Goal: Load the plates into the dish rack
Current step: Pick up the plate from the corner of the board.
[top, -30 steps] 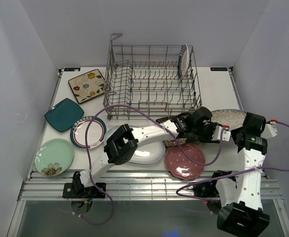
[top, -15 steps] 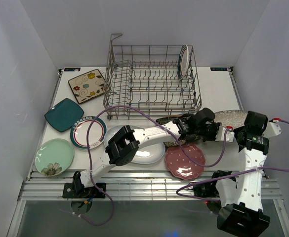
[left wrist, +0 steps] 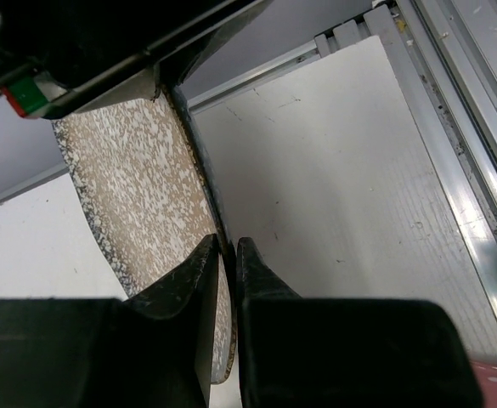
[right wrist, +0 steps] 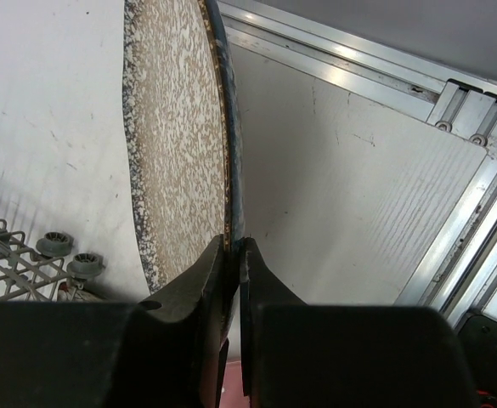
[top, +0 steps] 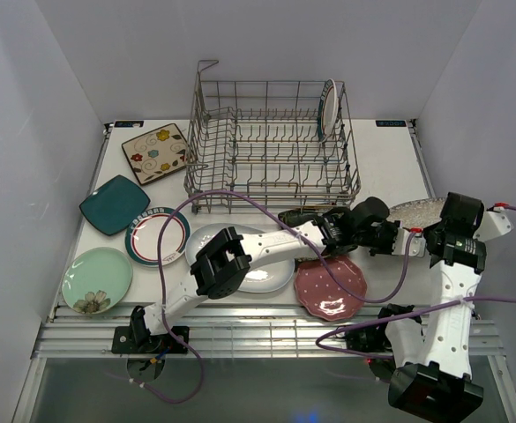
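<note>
A speckled grey round plate (top: 411, 211) is at the table's right side, right of the dish rack (top: 266, 145). My left gripper (top: 406, 240) is shut on its rim, reaching across from the left. In the left wrist view the rim runs between the fingers of the left gripper (left wrist: 224, 246), with the speckled face of the plate (left wrist: 138, 195) to the left. My right gripper (top: 432, 236) is shut on the same plate; in its own view the right gripper (right wrist: 234, 242) pinches the edge of the plate (right wrist: 180, 127). One teal-rimmed plate (top: 327, 109) stands in the rack.
On the table lie a cream floral square plate (top: 155, 152), a teal square (top: 114, 204), a teal-rimmed round (top: 158, 235), a pale green plate (top: 97, 279), a white oval (top: 258, 273) and a pink dotted plate (top: 331, 288). A black floral plate (top: 306, 256) lies partly under my left arm.
My left gripper has closed onto the speckled plate's rim. Both arms and the plate have shifted slightly to the right.
</note>
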Tool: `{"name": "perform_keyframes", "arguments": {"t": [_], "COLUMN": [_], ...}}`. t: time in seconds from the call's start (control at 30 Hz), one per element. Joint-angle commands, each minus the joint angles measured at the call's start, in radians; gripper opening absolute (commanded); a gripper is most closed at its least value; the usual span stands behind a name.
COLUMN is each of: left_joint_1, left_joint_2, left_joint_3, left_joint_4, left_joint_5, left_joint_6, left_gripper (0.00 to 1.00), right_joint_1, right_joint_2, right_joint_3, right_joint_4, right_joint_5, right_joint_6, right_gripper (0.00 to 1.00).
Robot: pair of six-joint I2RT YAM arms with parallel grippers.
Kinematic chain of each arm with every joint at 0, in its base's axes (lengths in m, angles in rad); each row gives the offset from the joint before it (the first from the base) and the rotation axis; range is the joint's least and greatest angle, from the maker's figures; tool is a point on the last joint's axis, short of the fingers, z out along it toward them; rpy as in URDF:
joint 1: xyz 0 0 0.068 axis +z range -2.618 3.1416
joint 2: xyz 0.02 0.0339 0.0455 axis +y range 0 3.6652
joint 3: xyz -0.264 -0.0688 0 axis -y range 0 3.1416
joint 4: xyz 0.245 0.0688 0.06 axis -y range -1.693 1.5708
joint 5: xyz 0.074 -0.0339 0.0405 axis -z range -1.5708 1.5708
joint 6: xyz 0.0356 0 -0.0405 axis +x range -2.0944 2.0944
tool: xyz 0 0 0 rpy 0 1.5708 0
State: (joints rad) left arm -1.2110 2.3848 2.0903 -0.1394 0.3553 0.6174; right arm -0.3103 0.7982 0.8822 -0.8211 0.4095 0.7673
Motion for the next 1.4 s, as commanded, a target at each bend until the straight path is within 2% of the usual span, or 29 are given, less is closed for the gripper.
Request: {"name": "perform_keyframes", "arguments": {"t": [0.0,0.3,0.53,0.73,1.03,1.37], "left_joint_1": [0.010,0.005,0.004,0.001,-0.013,-0.035], "left_joint_2": [-0.010,-0.039,-0.070,-0.095,-0.128,-0.153], "left_joint_3": [0.020,-0.002,-0.012,-0.006,-0.001,0.048], "left_joint_4": [0.083,0.132,0.176,0.219,0.265,0.310], "left_joint_5": [-0.088,-0.145,-0.182,-0.222,-0.271,-0.323], "left_joint_6": [0.012,0.016,0.045,0.068,0.120,0.180], "left_gripper": [0.00,0.00,0.00,0.00,0.00,0.00], "right_joint_1": [0.005,0.008,0.008,0.011,0.011,0.013], "right_joint_2": [-0.027,-0.033,0.002,-0.004,-0.047,-0.010], "right_joint_3": [0.119,0.208,0.284,0.360,0.413,0.569], "right_joint_4": [0.109,0.088,0.100,0.092,0.163,0.181], "right_joint_5": [-0.015,-0.038,-0.142,-0.159,-0.320,-0.485], "right_joint_6": [-0.062,-0.098,-0.131,-0.148,-0.203,-0.276], "right_gripper": [0.08,0.08,0.08,0.08,0.08,0.08]}}
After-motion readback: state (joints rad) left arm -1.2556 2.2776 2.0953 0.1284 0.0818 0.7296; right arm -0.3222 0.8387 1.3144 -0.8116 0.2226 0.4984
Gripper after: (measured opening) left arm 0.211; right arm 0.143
